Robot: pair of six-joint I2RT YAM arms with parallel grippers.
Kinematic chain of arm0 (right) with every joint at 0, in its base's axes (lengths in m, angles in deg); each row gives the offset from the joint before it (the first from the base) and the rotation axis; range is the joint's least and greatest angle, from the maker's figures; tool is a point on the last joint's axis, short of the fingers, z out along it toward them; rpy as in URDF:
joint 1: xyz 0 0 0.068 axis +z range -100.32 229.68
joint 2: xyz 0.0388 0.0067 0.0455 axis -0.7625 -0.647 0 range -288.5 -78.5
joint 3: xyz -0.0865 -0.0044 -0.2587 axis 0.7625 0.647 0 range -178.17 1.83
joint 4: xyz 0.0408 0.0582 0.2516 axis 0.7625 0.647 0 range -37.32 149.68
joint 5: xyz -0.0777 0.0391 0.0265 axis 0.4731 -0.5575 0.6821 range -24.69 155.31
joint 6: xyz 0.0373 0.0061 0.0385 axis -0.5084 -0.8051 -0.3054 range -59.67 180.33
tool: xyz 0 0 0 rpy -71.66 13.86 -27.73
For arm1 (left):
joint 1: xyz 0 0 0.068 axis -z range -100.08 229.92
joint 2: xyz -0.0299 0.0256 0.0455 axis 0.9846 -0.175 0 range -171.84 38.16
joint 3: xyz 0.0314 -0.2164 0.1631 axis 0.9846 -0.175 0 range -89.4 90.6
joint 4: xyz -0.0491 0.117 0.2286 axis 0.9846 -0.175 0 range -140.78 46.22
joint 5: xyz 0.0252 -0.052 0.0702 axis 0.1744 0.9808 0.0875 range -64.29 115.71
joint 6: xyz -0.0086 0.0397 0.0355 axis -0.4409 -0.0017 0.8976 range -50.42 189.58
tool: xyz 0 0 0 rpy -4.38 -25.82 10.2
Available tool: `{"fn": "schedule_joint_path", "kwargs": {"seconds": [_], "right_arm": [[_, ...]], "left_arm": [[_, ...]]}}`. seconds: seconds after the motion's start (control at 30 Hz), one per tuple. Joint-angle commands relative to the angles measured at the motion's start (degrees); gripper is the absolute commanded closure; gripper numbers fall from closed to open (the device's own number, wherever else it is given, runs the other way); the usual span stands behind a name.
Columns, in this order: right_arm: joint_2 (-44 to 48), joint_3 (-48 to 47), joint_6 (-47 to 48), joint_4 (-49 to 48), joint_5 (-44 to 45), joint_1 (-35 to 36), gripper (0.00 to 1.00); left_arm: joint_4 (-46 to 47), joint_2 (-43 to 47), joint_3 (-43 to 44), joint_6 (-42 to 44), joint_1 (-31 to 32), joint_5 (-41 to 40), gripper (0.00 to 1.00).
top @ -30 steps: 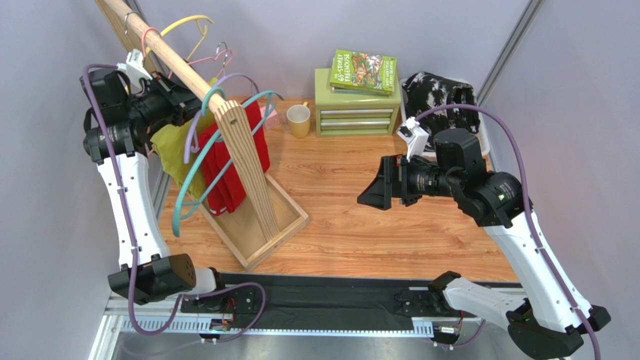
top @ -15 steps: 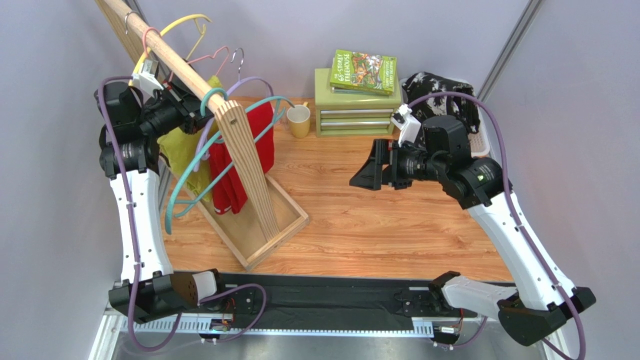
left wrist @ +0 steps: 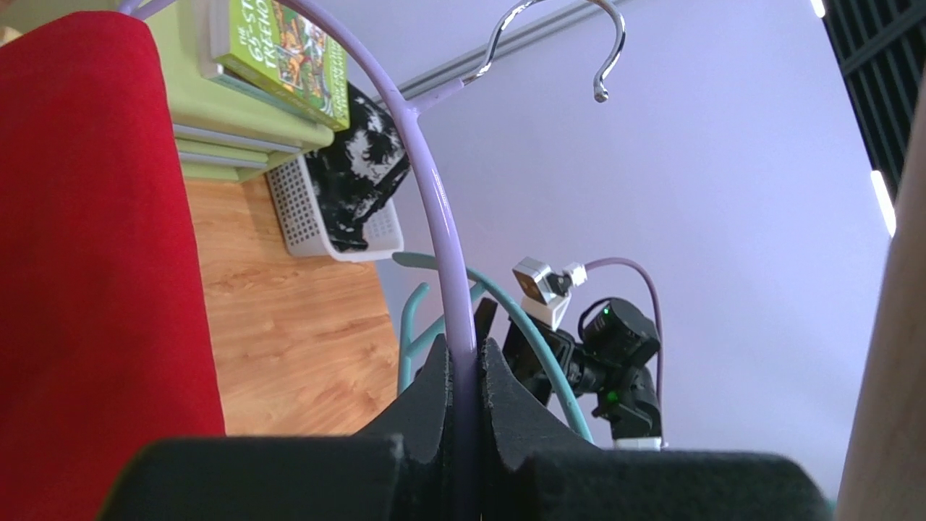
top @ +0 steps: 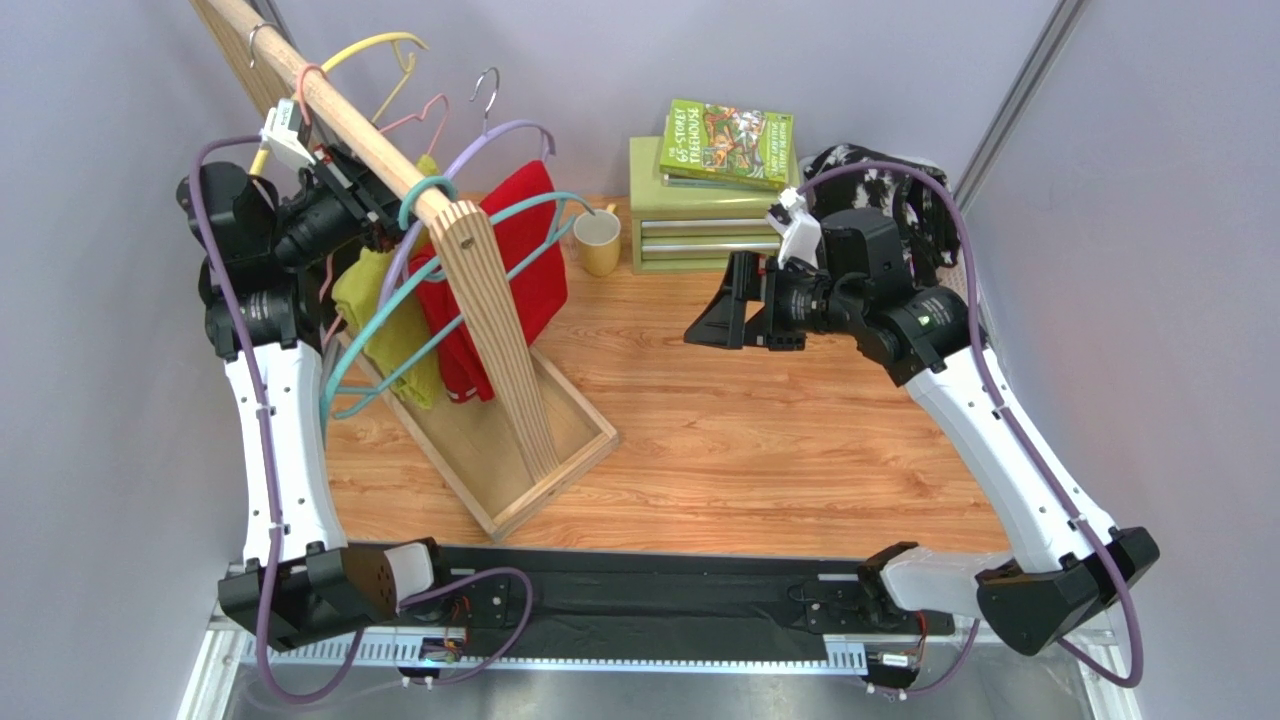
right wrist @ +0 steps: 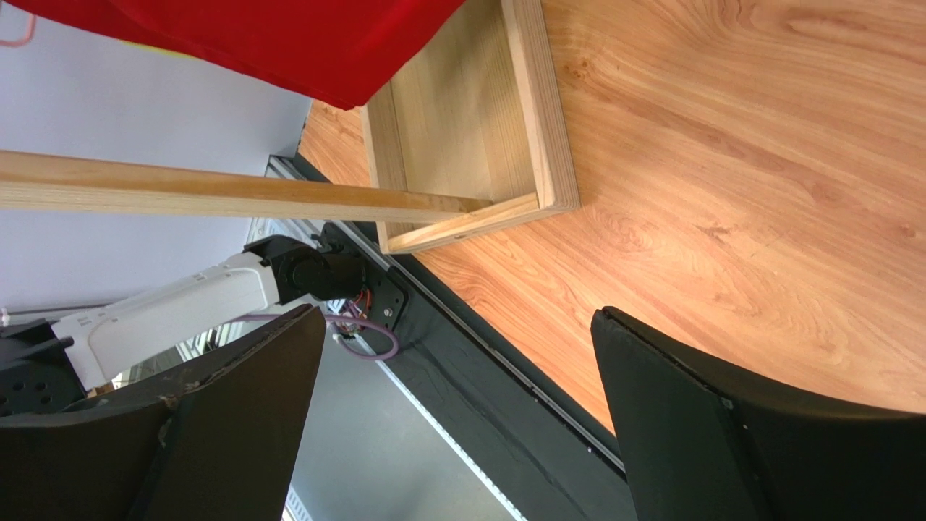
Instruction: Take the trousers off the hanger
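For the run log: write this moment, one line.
left gripper shut on purple hanger | red trousers on hanger | right gripper open | black trousers in basket

Two grippers: the left gripper (left wrist: 465, 375) and the right gripper (right wrist: 459, 318). Four hangers can be told apart: a yellow hanger (top: 376, 41), a pink hanger (top: 433, 104), a lilac hanger (left wrist: 435, 195) and a teal hanger (left wrist: 409, 326). Three garments: red trousers (left wrist: 87, 271), black-and-white trousers (left wrist: 359, 152) and a yellow-green cloth (top: 368, 288). One wooden rack (top: 489, 300), one mug (top: 597, 240), one green drawer box (top: 706, 233) with two drawers, one book (top: 729, 143), one white basket (left wrist: 310, 206).
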Motion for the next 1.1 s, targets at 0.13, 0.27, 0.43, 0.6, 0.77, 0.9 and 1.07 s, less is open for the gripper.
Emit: {"fn": "schedule_joint_path", "kwargs": {"seconds": [0.13,0.27,0.43,0.6,0.77,0.9,1.07], "right_arm": [[-4.71,-4.74,-0.70,-6.59,-1.30,-2.10,0.03],[-7.61,-4.65,-1.85,-10.38,-3.32,-4.04,0.09],[-11.65,-5.70,-2.28,-15.74,-4.64,-4.48,0.13],[-17.80,-7.99,-4.39,-23.02,-8.50,-5.19,0.20],[-24.20,-9.91,-6.50,-31.47,-14.12,-5.27,0.09],[-30.18,-15.97,-8.35,-36.20,-18.87,-5.89,0.06],[-36.26,-22.22,-9.93,-40.87,-23.88,-6.50,0.05]], "left_arm": [[13.31,7.31,-6.08,-10.54,3.11,5.21,1.00],[12.43,8.01,-7.22,-9.57,6.53,4.60,1.00],[7.86,8.80,-8.54,-6.76,9.09,3.46,1.00],[8.82,8.98,-10.21,-7.72,9.35,3.89,1.00],[10.31,7.14,-9.34,-9.30,9.35,5.47,1.00],[10.84,6.26,-8.63,-10.01,9.35,6.27,1.00],[14.44,6.08,-9.42,-13.16,9.35,6.97,1.00]]}}
